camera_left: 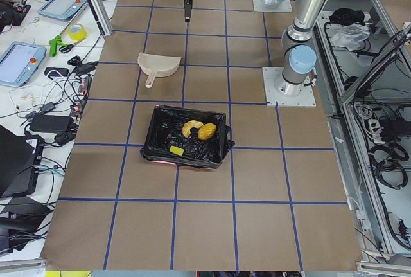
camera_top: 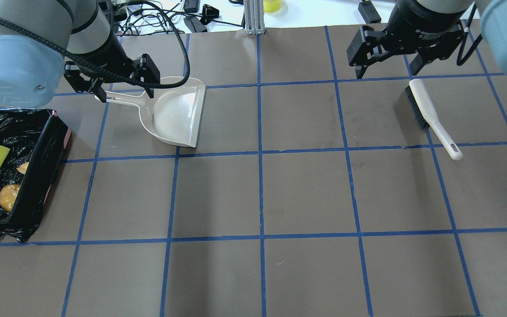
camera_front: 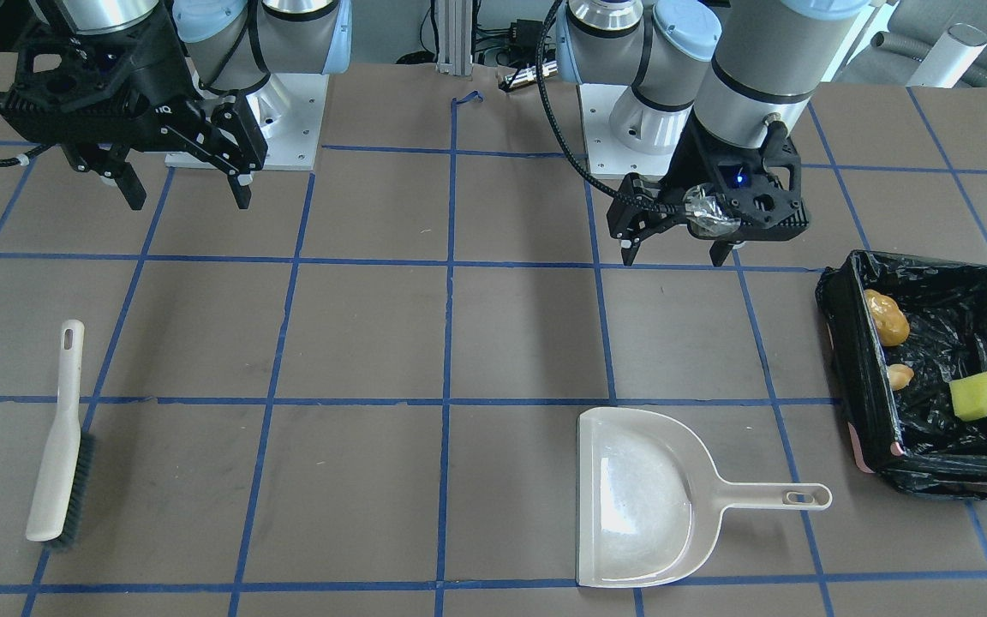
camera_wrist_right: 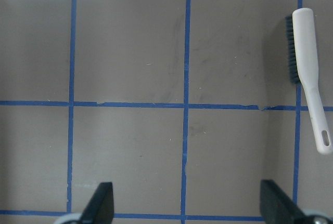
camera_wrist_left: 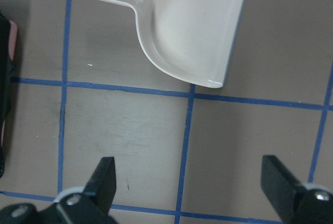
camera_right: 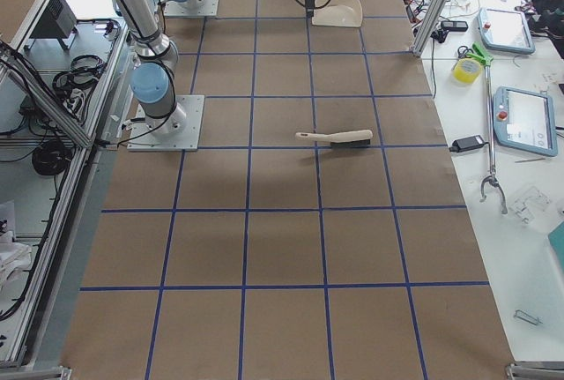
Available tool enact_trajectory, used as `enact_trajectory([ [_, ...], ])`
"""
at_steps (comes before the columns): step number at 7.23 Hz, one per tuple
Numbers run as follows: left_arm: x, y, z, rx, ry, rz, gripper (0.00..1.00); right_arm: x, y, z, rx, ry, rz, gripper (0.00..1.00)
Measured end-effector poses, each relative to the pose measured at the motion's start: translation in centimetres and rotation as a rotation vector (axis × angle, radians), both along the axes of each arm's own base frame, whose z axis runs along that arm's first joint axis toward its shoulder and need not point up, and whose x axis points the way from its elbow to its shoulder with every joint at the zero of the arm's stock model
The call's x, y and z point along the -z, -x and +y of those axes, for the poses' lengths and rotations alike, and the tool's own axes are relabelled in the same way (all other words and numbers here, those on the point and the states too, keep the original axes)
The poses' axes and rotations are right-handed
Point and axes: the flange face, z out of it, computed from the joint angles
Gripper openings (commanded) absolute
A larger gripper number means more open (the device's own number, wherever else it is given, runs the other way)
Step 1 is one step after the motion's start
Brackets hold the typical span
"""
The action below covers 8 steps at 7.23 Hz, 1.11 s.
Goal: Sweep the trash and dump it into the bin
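1. Already the trash (camera_front: pixel 973 396) lies inside the bin (camera_front: pixel 846 343), at the front view's right edge; the pieces are likely light and soft.
2. Fingers of left gripper (camera_front: pixel 673 255) and right gripper (camera_front: pixel 189 201) are spread wide, empty.
3. The dustpan (camera_front: pixel 639 497) looks stiff; hold it by the handle.

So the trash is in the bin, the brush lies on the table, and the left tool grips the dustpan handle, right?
Not the last part: the front-facing view shows the left tool open and empty, the dustpan lying free on the table; trash in bin, brush on table: correct.
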Motion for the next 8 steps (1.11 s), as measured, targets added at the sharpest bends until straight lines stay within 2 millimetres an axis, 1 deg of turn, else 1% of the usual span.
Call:
enact_trajectory([
  [2, -1.2, -0.4, 1.9, 0.008, -0.036, -0.015, 1.00, 0.0, 0.0, 0.0, -0.001, 0.000, 0.000, 1.00],
  [3, -1.6, -0.7, 2.5, 0.015, -0.048, -0.017, 1.00, 0.0, 0.0, 0.0, -0.001, -0.001, 0.000, 1.00],
  [8, -1.1, -1.0, 3.0, 0.049, -0.069, -0.021, 1.00, 0.0, 0.0, 0.0, 0.000, 0.000, 0.000, 1.00],
])
